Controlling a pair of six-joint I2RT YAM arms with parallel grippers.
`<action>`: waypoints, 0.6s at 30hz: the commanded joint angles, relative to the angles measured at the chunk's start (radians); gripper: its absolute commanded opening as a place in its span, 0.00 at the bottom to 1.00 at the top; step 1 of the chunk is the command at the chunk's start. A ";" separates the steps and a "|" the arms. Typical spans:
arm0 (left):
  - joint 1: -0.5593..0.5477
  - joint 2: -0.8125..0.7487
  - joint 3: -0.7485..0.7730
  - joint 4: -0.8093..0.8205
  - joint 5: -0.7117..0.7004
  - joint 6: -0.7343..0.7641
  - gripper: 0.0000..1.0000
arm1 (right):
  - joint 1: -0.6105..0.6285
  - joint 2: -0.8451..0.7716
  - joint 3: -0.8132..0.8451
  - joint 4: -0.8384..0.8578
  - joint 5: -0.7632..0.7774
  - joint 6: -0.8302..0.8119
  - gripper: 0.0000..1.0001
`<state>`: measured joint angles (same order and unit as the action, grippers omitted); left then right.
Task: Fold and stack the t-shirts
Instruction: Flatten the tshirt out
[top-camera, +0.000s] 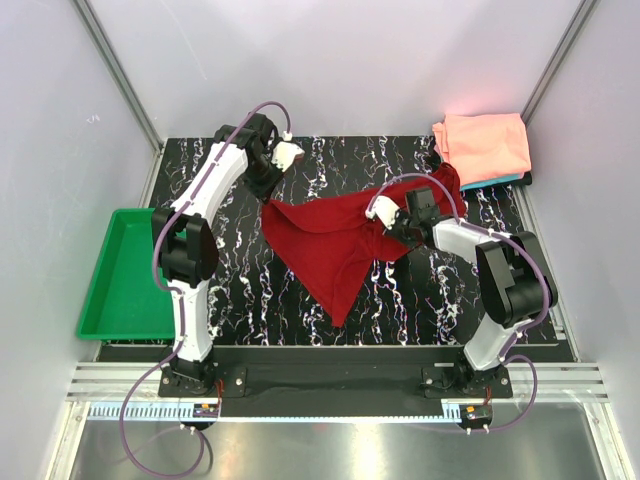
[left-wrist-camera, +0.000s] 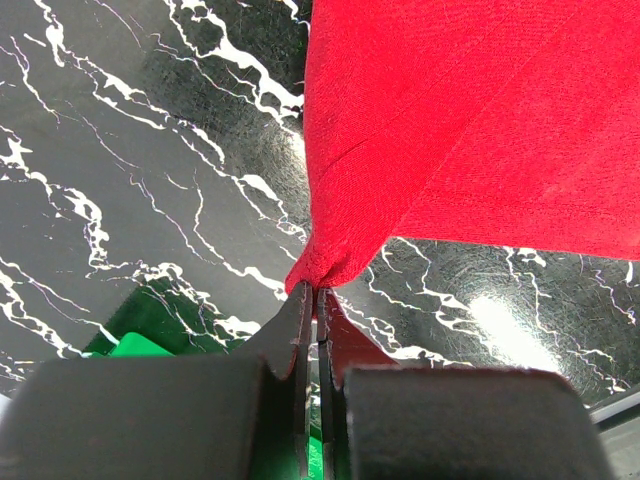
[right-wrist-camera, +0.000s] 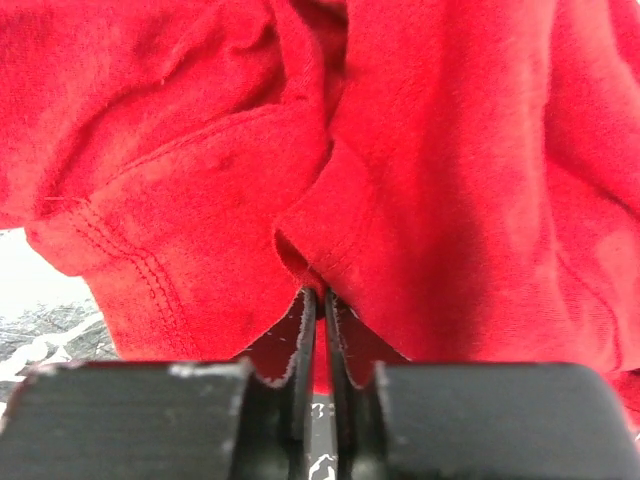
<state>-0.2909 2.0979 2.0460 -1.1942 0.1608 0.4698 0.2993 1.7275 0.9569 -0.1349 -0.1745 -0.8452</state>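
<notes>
Now dark red t-shirt (top-camera: 330, 250) between left hand (left-wrist-camera: 314, 295) and right hand (right-wrist-camera: 320, 295) (both pinching)

Red t-shirt (top-camera: 330, 240) spans centre; folded stack (top-camera: 483, 148) fills far-right corner.

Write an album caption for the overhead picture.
Left tool and right tool pinch a dark red t-shirt over the marbled table; a salmon-pink shirt lies folded beyond.
</notes>
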 joint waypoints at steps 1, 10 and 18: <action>-0.005 -0.035 0.036 0.021 0.016 -0.005 0.00 | -0.003 -0.011 0.063 -0.009 0.000 -0.005 0.10; 0.002 -0.101 0.175 0.065 -0.044 0.001 0.00 | -0.037 -0.123 0.377 -0.061 0.075 0.089 0.00; 0.009 -0.306 0.151 0.379 -0.190 0.073 0.00 | -0.109 -0.137 0.790 -0.066 0.145 0.239 0.00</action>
<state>-0.2890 1.9461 2.1666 -1.0374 0.0731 0.5014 0.2085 1.6573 1.6161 -0.2111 -0.0776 -0.6788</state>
